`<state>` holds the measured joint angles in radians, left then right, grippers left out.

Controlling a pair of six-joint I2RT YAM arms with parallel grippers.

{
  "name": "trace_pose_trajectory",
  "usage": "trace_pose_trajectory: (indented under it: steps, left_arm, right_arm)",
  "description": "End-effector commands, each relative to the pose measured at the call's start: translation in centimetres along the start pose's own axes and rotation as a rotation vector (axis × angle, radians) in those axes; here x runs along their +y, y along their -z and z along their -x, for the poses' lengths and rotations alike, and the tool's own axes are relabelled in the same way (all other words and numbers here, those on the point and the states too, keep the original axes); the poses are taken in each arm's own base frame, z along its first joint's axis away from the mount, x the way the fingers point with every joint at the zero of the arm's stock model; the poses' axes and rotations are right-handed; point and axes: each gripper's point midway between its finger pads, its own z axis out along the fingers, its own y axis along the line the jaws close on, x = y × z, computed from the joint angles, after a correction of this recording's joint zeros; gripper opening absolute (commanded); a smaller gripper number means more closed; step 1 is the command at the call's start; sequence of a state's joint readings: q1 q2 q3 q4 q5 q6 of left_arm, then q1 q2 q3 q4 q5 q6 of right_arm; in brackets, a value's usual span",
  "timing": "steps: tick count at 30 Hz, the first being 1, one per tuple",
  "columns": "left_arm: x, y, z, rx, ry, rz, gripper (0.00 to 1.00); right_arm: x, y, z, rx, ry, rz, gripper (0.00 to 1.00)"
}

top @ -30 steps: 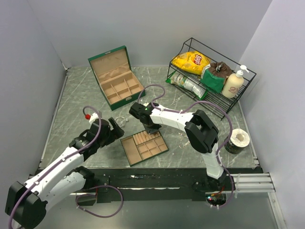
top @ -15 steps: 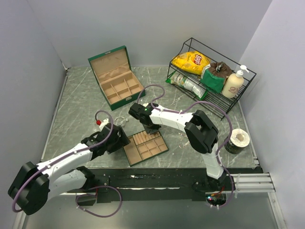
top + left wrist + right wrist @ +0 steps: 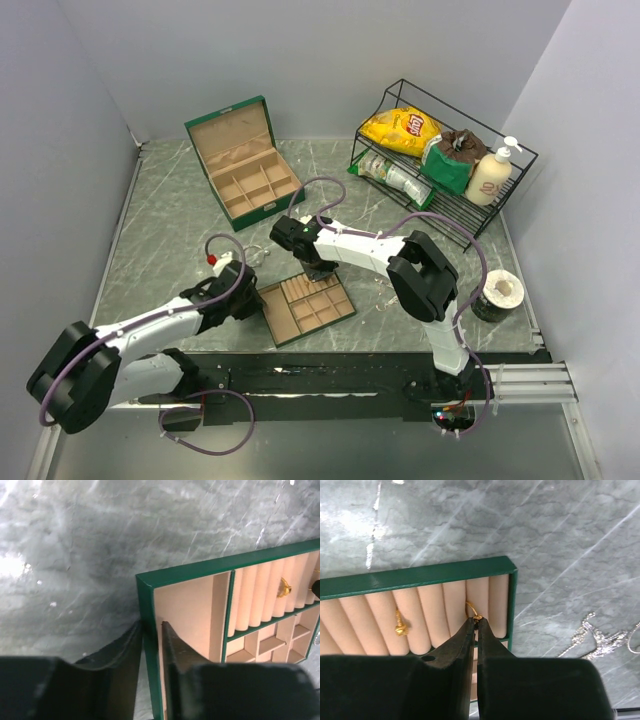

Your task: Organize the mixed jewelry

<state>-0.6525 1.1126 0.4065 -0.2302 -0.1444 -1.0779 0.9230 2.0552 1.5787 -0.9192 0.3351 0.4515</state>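
- Green-rimmed jewelry tray with tan padding lies on the grey marbled table, just ahead of the two arm bases. It has a row of ring rolls along its far side and small square compartments nearer the arms.
- Left gripper is at the tray's left corner. One finger is outside the green wall and one inside the large plain compartment, and both are closing on the wall, so it is not yet clamped on the tray's rim.
- Right gripper hangs over the right end of the ring rolls. Its fingers are drawn together to a thin slit.
- A gold ring is pinched at those fingertips. Its band sits in the groove between the second and third rolls from the tray's right wall.
- A second gold piece, small with a knob at its end, stands in a groove several rolls to the left, well apart from the ring.
- Silvery fine chains lie tangled on the bare table off the tray's right corner, not touching it.
- A round wire bangle lies flat on the table just beyond the tray's left corner, between the two grippers.
- The green box stands open farther back on the left, with its lid upright; nothing can be made out in its tan compartments.
- A black wire rack at the back right holds a yellow chip bag and a pump bottle.
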Motion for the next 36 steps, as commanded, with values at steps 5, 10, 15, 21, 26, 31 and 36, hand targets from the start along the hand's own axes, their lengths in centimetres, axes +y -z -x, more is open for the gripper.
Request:
trace_pose_trajectory:
  steps: [5, 10, 15, 21, 26, 31, 36]
  left_arm:
    - [-2.9, -0.7, 0.7, -0.002, -0.014, -0.061, 0.23]
    - [-3.1, -0.6, 1.0, -0.011, -0.022, -0.064, 0.21]
    - [-3.3, -0.4, 1.3, -0.018, -0.039, -0.069, 0.2]
    - [-3.9, -0.3, 1.7, -0.03, -0.059, -0.087, 0.2]
    - [-4.4, -0.3, 2.1, -0.037, -0.073, -0.086, 0.19]
    - [-4.4, -0.3, 2.4, -0.043, -0.095, -0.068, 0.18]
    - [-4.5, -0.3, 2.8, -0.052, -0.111, -0.061, 0.18]
  right_arm:
    - [1.0, 0.5, 0.9, -0.035, -0.027, 0.025, 0.1]
    - [1.0, -0.2, 0.5, -0.02, -0.022, 0.011, 0.12]
    - [0.9, -1.1, -0.1, -0.004, -0.022, 0.018, 0.14]
    - [0.9, -0.8, 0.5, -0.027, -0.027, 0.038, 0.18]
    - [0.4, 0.0, 1.2, -0.054, -0.033, 0.035, 0.31]
    - [-0.9, 1.5, 1.9, -0.106, -0.061, 0.049, 0.36]
    - [-1.2, 3.3, 2.5, -0.154, -0.085, 0.084, 0.38]
